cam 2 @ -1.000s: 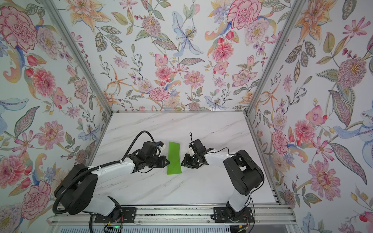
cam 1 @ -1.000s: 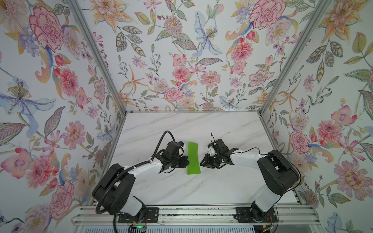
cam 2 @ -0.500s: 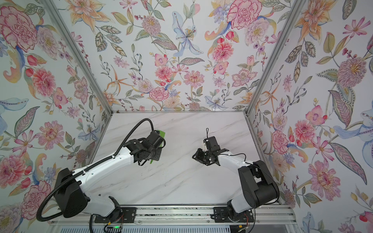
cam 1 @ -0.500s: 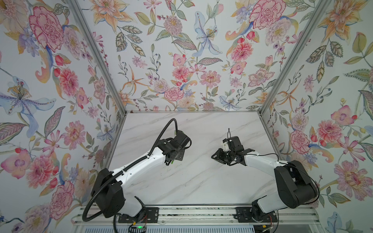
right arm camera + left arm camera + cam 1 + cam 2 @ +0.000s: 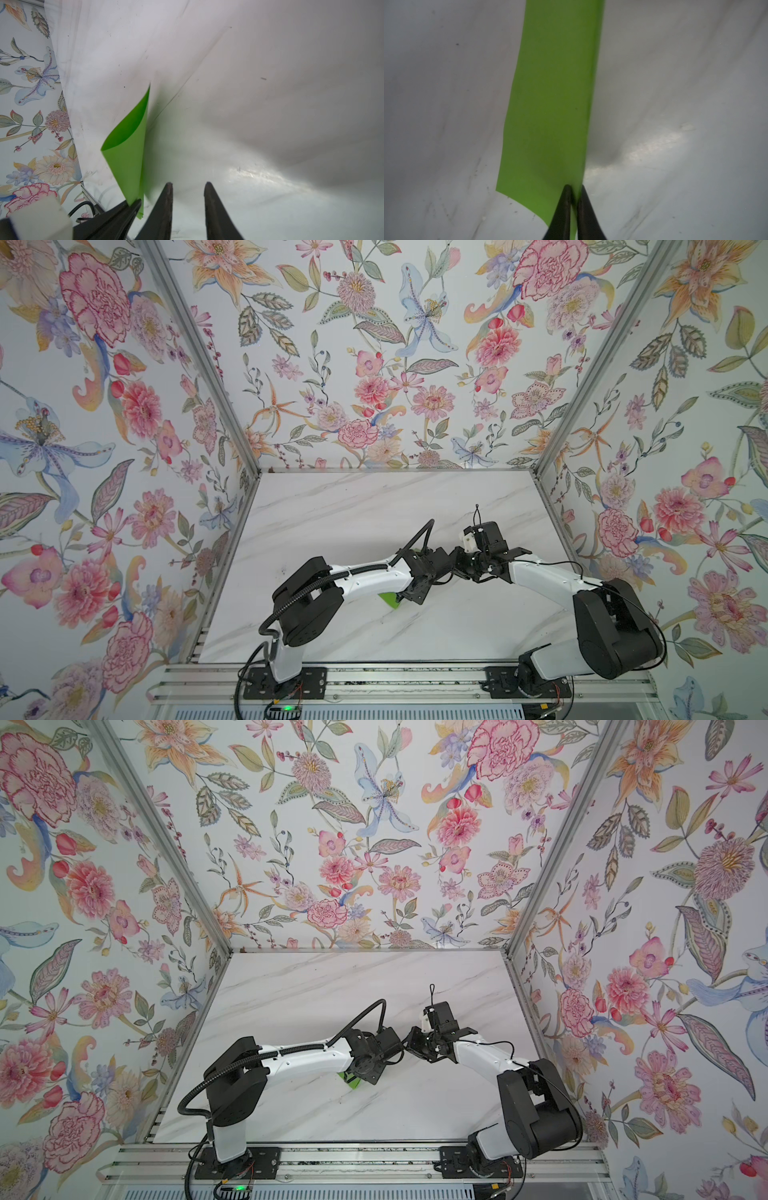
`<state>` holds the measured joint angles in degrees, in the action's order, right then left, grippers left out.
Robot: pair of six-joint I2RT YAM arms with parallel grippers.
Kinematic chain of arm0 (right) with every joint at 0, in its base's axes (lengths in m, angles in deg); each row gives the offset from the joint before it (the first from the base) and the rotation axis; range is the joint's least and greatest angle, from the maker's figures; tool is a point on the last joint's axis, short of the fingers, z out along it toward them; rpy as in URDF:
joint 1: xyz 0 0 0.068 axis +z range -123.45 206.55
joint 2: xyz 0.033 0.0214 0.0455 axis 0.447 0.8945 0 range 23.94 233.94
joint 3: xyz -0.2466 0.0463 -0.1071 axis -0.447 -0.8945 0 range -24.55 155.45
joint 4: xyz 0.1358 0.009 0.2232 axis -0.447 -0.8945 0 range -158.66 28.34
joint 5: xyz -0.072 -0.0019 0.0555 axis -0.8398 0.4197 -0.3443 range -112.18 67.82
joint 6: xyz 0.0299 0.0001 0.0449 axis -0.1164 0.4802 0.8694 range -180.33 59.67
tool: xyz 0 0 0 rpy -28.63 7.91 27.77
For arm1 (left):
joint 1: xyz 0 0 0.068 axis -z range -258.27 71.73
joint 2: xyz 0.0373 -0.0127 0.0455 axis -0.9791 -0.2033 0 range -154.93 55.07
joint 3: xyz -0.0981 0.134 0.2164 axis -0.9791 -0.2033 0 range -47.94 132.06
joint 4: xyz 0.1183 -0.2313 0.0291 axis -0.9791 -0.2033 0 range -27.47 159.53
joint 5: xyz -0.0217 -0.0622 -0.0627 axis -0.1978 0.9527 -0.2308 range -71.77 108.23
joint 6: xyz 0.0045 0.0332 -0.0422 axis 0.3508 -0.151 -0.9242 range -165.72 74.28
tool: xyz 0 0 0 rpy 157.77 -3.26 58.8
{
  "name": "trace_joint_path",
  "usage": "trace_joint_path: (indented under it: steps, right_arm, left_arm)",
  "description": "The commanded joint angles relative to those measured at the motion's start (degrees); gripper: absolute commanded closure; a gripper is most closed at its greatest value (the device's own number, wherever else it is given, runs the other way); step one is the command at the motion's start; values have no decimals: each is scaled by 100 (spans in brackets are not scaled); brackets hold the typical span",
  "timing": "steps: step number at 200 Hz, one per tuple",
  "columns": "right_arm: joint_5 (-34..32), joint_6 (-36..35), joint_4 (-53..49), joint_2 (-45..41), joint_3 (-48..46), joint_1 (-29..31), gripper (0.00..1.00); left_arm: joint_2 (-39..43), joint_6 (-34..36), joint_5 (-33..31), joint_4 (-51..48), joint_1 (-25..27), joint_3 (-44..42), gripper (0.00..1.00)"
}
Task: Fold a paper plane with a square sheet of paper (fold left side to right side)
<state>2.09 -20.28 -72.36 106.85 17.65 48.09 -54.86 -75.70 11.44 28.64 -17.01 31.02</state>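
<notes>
The square sheet of paper (image 5: 550,104) is bright green and folded into a narrow strip; no paper plane is in view. My left gripper (image 5: 574,187) is shut on one end of its long edge and holds it on edge over the marble table (image 5: 374,510). In both top views only a small green corner (image 5: 390,599) (image 5: 353,1080) shows under the left wrist. The right wrist view shows the strip (image 5: 126,149) standing beside my right gripper (image 5: 188,185), which is open and empty, with the left fingers (image 5: 133,204) pinching the paper's end. The two grippers nearly meet at mid-table (image 5: 459,564).
Floral walls (image 5: 124,448) close in the table on the left, back and right. An aluminium rail (image 5: 395,689) with both arm bases runs along the front edge. The left arm's black cable (image 5: 419,535) loops above its wrist.
A second ago the strip lay flat between the grippers. The left gripper lifted it toward the back left, then swung right and frontward, and now holds it beside the right gripper.
</notes>
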Motion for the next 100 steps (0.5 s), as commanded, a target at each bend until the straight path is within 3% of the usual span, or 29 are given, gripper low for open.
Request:
trace_joint_path:
  steps: [1, 35, 100]
  right_arm:
    - [-248, -110, -361, -254, -79, -27, 72]
    - [-291, 187, -461, -509, -176, 8, 71]
    - [-256, 738, -360, -254, -177, 617, 56]
  left_arm:
    - [268, -114, 925, 1091, -90, -175, 79]
    - [828, -72, 1062, 1582, -417, -495, 68]
    - [1474, 396, 1480, 1906, -1353, -1365, 44]
